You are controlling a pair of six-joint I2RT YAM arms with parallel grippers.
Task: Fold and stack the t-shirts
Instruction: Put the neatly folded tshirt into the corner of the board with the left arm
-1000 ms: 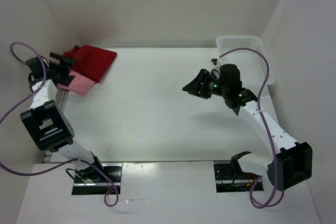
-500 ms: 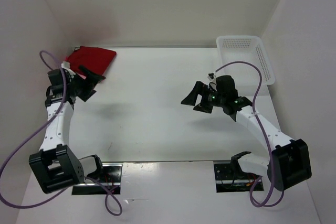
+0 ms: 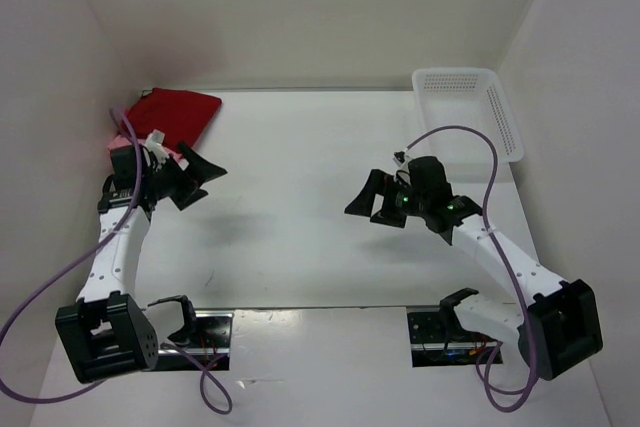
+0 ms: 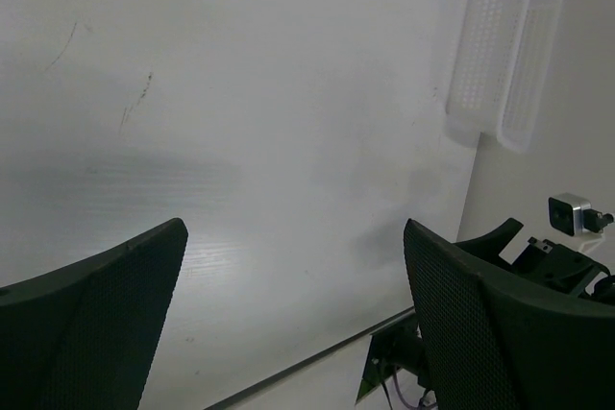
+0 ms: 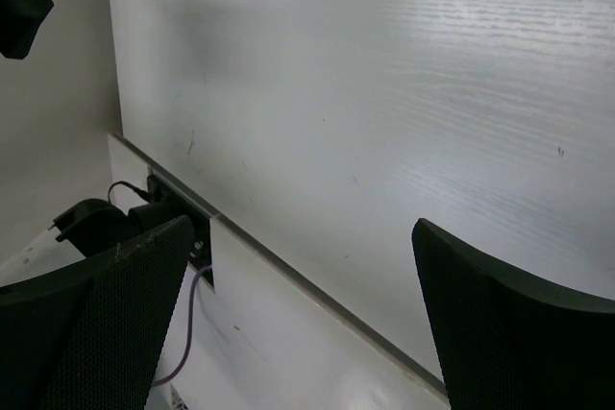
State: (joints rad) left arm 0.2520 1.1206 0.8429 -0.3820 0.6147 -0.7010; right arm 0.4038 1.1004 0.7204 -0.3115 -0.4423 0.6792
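While left fingers (image 4: 96,324) and right fingers (image 5: 86,324) spread empty, one dark red t-shirt (image 3: 175,110) touches one pink t-shirt (image 3: 112,143).

No text, label, brand, number or sign can be read in any of the views; nothing legible is shown on the tabletop (image 3: 300,207), the arms or the white basket (image 3: 470,102).

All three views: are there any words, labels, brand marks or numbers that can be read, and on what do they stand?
No text can be read in any view.
Dark red t-shirt: plain, no print visible.
White basket: no label showing.
Right arm: only green lights, no legible lettering.
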